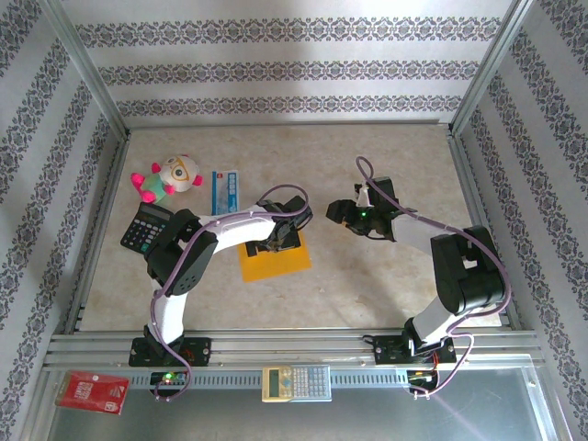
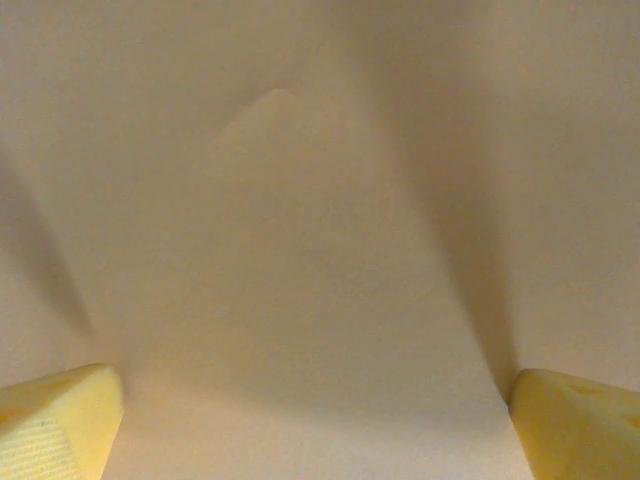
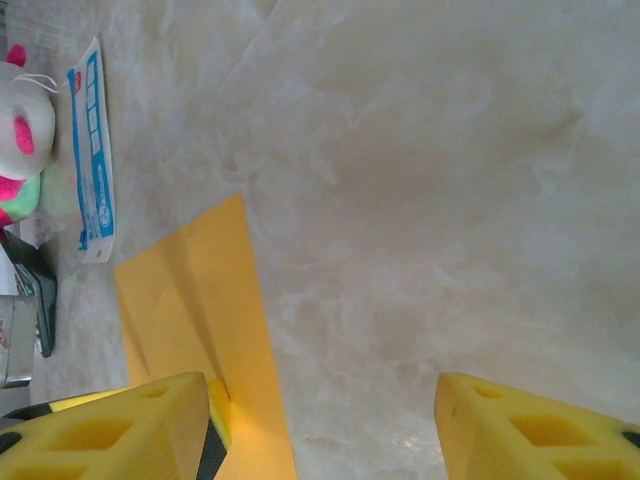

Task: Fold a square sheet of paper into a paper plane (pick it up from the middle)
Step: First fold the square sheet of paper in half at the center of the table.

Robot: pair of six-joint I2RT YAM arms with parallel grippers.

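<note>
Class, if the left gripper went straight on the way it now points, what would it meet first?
Most likely the orange-yellow sheet of paper, lying close under the open left gripper; exact depth is unclear.

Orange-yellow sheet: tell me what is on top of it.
The open left gripper is over the middle of the sheet. The paper beneath it, and the table under the sheet, are covered.

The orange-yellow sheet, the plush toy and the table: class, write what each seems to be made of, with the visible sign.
The sheet: thin matte paper, lying flat with sharp creases. The plush toy: soft fuzzy fabric, probably stuffed, by its rounded shape. The table: smooth marbled beige surface, stone or stone-look laminate; the look leaves that open.
</note>
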